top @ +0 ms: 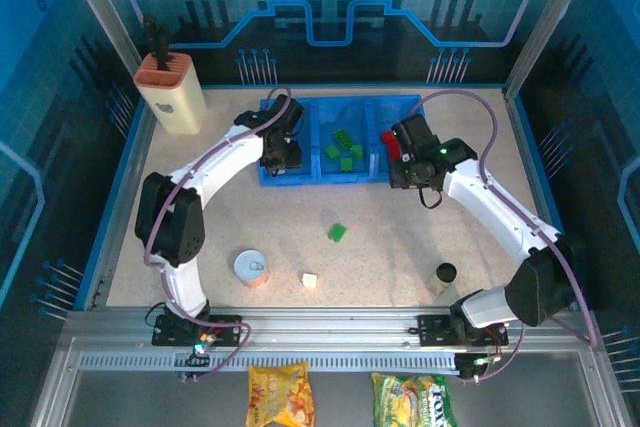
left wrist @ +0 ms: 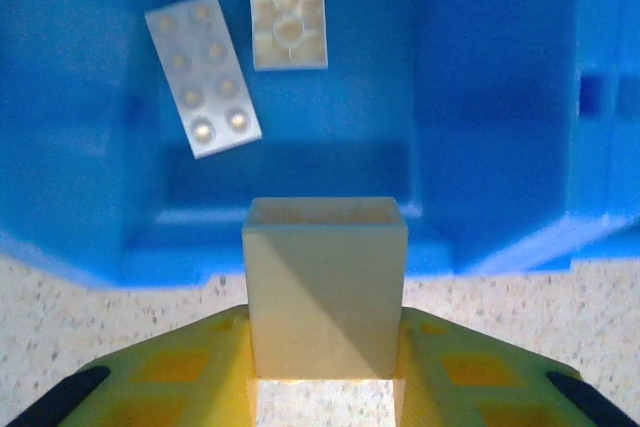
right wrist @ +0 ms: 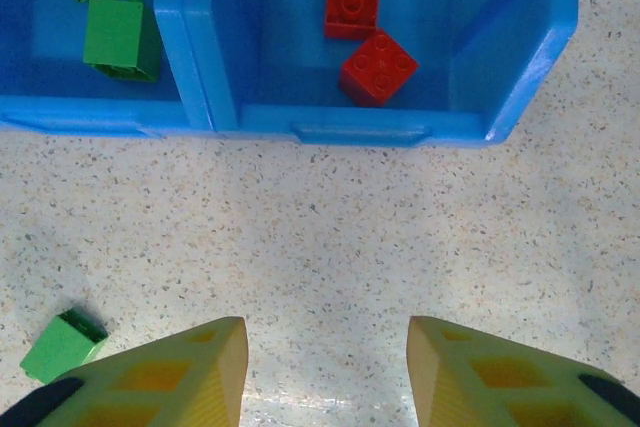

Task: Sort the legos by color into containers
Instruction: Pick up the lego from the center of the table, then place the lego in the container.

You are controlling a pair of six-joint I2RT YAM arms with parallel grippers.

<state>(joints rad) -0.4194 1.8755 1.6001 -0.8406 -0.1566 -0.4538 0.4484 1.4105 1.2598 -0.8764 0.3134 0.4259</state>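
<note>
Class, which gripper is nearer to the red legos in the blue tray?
Right. The right gripper hovers just in front of the compartment of the tray holding the red legos; the left gripper is at the far-left compartment.

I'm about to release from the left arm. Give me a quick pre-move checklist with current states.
1. Left gripper clamped on the held cream brick: ok.
2. Held brick past the tray near wall: cannot tell.
3. Compartment ahead holds white bricks: ok.
4. Right gripper open and empty: ok.
5. Table free of stray legos: not ok; a green brick and a loose cream brick lie there.
</note>
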